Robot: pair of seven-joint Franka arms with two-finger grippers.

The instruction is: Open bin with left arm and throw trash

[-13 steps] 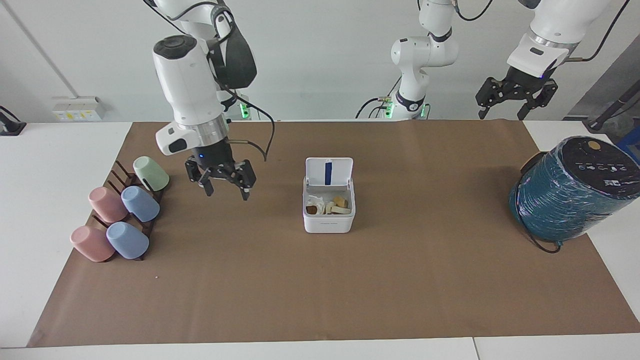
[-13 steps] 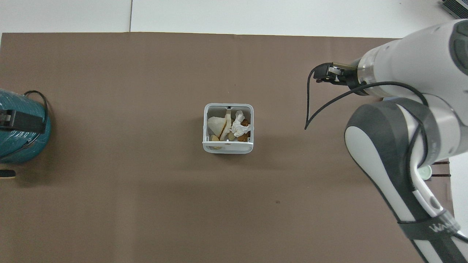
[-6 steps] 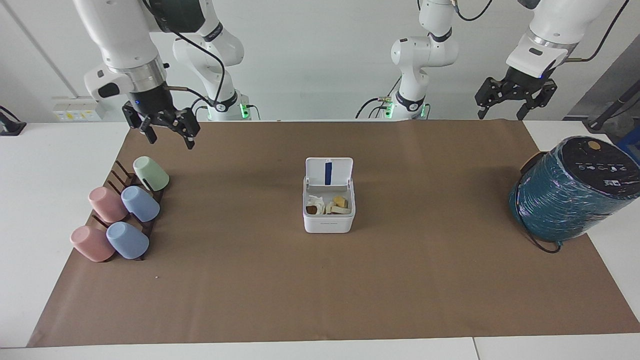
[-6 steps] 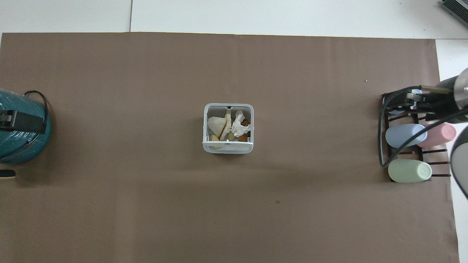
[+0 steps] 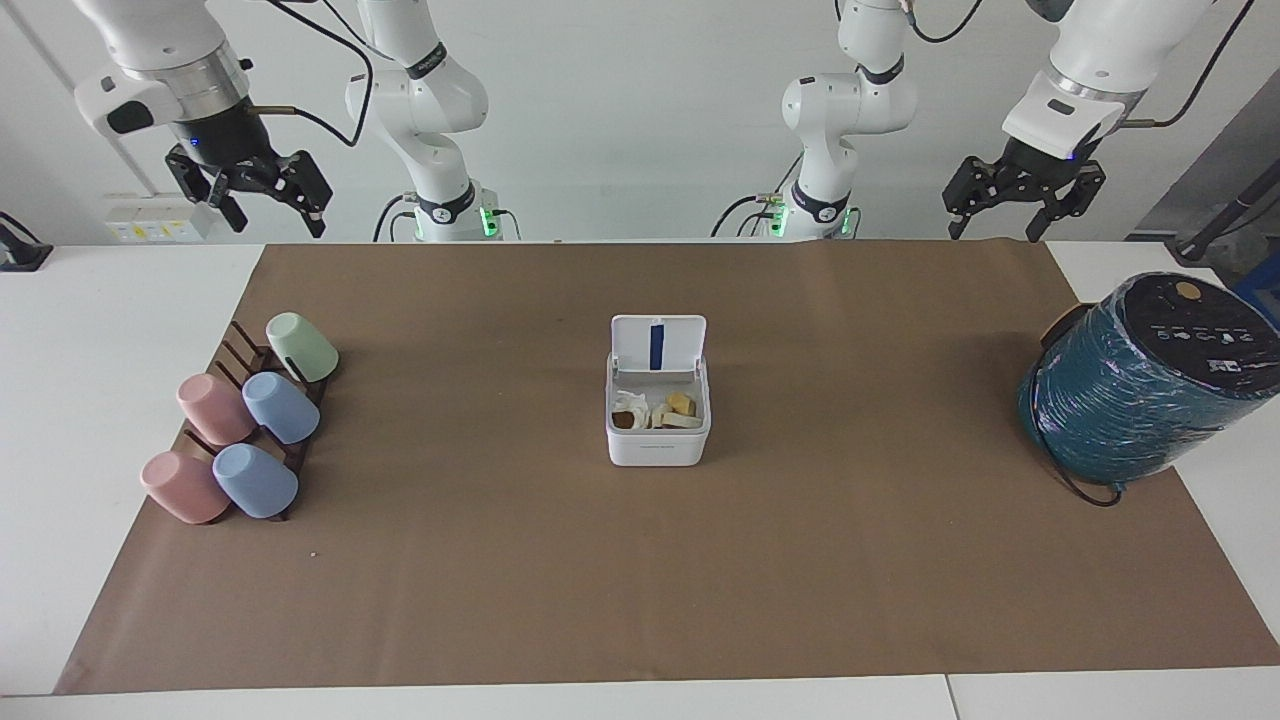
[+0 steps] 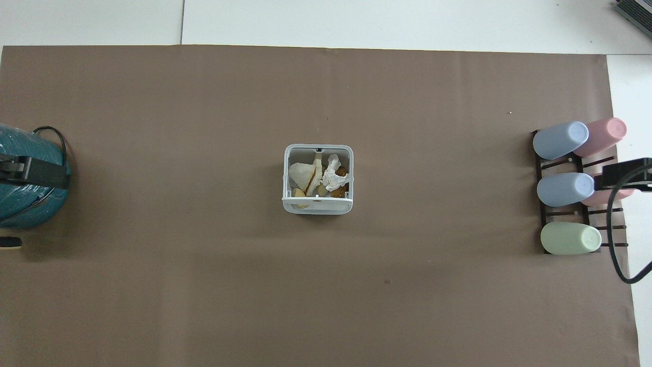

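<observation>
**Item: small white bin, lid up, trash inside**

Location. You find the small white square plastic bin with rounded corners point(image 5: 657, 425) in the middle of the brown paper table cover point(image 5: 800, 560), well apart from everything else.

Lid. Its hinged white lid with the blue inner stripe point(image 5: 657, 345) stands upright on the side nearer the robots.

Contents. In the bin you see a crumpled white tissue wad point(image 6: 334, 176), pale-yellow bread pieces point(image 6: 304, 176) and some brown scraps point(image 6: 340, 191). No trash shows on the paper outside it.

Handling. Judge the bin light and stiff, with smooth walls that may slip; take it by the rim or move only the lid by its free edge. Judge the tissue soft and nearly weightless, the bread soft and crumbly: pinch both gently.

Tools. Your left gripper point(image 5: 1022, 195) hangs raised, fingers spread, holding nothing, over the table edge toward the left arm's end. Your right gripper point(image 5: 250, 190) hangs likewise, spread and holding nothing, above the right arm's end.

Other stock. Five pastel plastic cups point(image 5: 282, 405) lie on a dark rack point(image 5: 240, 345) toward the right arm's end; a large teal-wrapped cylinder point(image 5: 1140, 385) sits toward the left arm's end.
</observation>
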